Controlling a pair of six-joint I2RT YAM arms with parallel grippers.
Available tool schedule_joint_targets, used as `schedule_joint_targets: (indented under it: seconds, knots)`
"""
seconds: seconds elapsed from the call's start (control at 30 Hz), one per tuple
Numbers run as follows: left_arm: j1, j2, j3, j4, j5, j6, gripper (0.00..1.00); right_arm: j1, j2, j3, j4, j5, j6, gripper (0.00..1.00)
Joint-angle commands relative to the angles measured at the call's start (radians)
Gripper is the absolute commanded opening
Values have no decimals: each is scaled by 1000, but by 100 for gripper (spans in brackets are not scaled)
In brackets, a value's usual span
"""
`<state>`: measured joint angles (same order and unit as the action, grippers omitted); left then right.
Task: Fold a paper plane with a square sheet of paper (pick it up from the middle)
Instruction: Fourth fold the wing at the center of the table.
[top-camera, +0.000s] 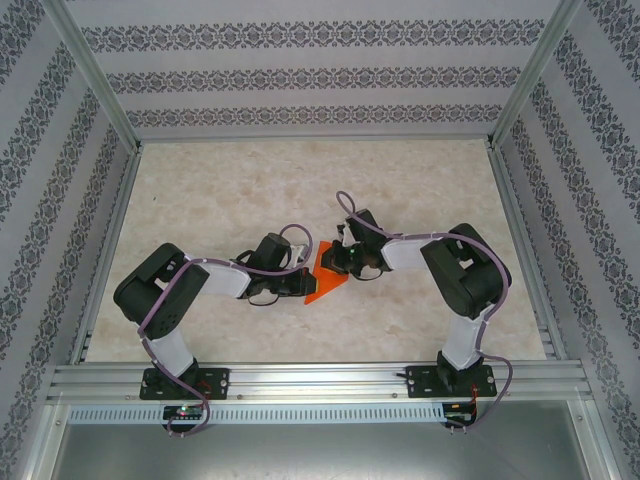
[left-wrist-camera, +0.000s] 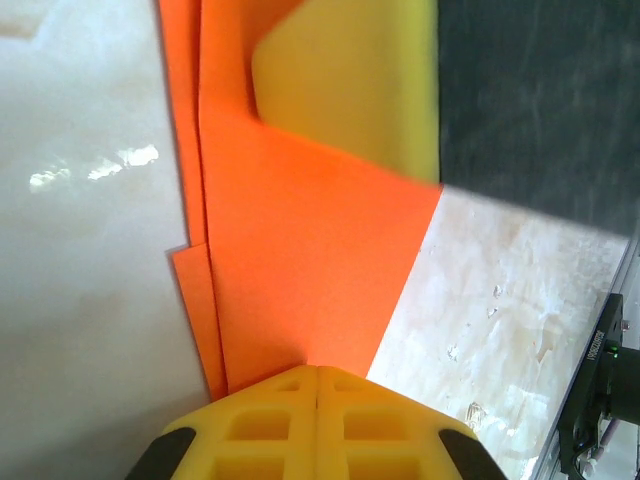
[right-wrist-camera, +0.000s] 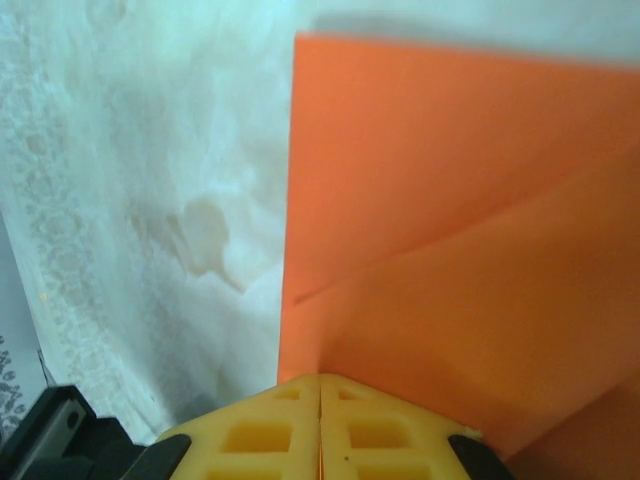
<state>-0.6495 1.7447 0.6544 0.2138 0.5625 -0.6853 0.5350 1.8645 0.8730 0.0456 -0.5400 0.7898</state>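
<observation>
The square sheet of paper (top-camera: 326, 281) is bright orange and lies partly folded into a pointed shape on the marble table between the two arms. My left gripper (top-camera: 303, 274) comes at it from the left. In the left wrist view the gripper (left-wrist-camera: 318, 368) is shut, its tips set on the paper (left-wrist-camera: 300, 250), whose stacked layers show along the left edge. My right gripper (top-camera: 339, 262) meets the paper from the right. In the right wrist view the gripper (right-wrist-camera: 320, 377) is shut, its tips on the paper (right-wrist-camera: 450, 180) beside a diagonal flap. A yellow finger (left-wrist-camera: 350, 90) of the right gripper rests on the sheet's far part.
The marble table (top-camera: 300, 190) stretches behind and to both sides of the paper. Patterned walls and metal posts (top-camera: 100, 90) enclose it. An aluminium rail (top-camera: 320, 380) carrying the arm bases runs along the near edge.
</observation>
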Motion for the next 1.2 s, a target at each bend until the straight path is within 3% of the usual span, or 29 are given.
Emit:
schedule_joint_targets:
  seconds: [0.0, 0.27, 1.17]
  knots:
    - [-13, 53, -79, -221, -89, 33, 0, -40, 42, 28, -1, 37, -42, 9]
    - [-13, 48, -76, -224, -82, 37, 0, -104, 91, 42, 28, 6, -54, 10]
    - [-14, 16, -80, -233, -81, 38, 0, -238, 95, 166, -142, 44, -152, 14]
